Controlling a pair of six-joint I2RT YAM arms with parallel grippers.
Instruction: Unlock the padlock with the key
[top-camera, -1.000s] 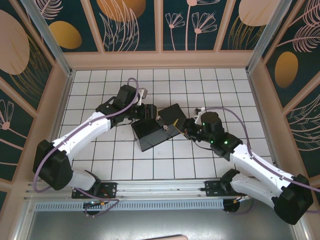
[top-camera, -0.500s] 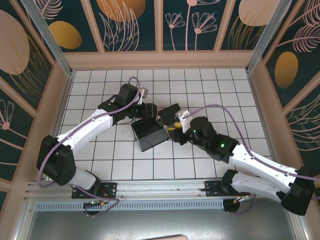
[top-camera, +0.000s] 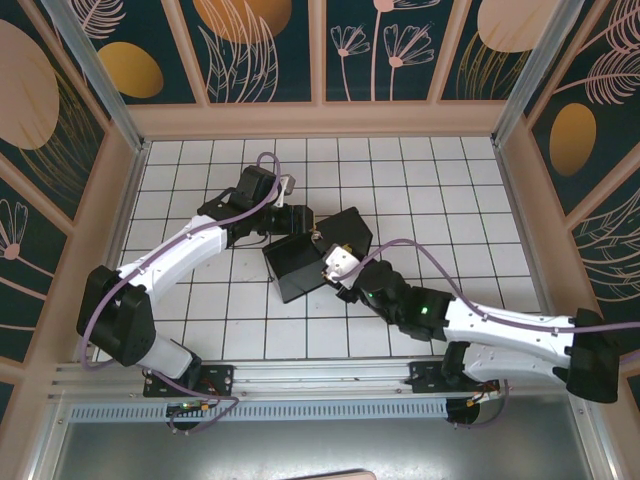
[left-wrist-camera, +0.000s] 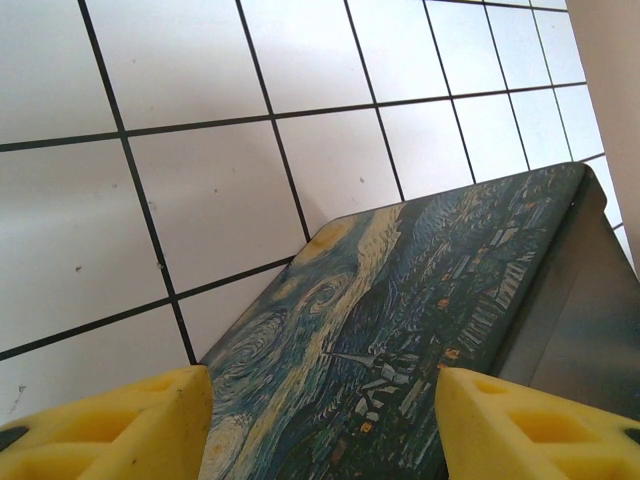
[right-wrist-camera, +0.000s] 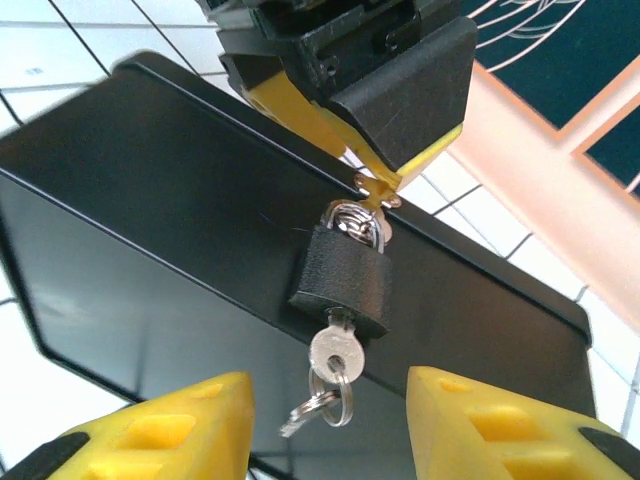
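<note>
At the right jaws: spread wide, holding nothing. See the two yellow fingertips (right-wrist-camera: 150, 430) at the bottom of the right wrist view, one on each side of the key (right-wrist-camera: 334, 350) and apart from it. Just above and between them, find the key's blade seated in the keyhole on the underside of the black padlock (right-wrist-camera: 342, 280), with a small ring (right-wrist-camera: 322, 402) dangling from the key's head. Follow the silvery shackle (right-wrist-camera: 358, 222) up to a hasp (right-wrist-camera: 380, 190) on the black face of the box (right-wrist-camera: 150, 230).

At the left jaws: likewise wide apart, with yellow tips in the bottom corners of the left wrist view and the painted face of the box spanning the gap beyond them. Cannot tell whether touching the box. In the right wrist view, note the left jaws directly above the padlock at the box's upper edge, with one yellow finger (right-wrist-camera: 300, 115) reaching down to just beside the hasp.

From above, locate both arms meeting at the box near the middle of the white tiled surface (top-camera: 430, 180).
</note>
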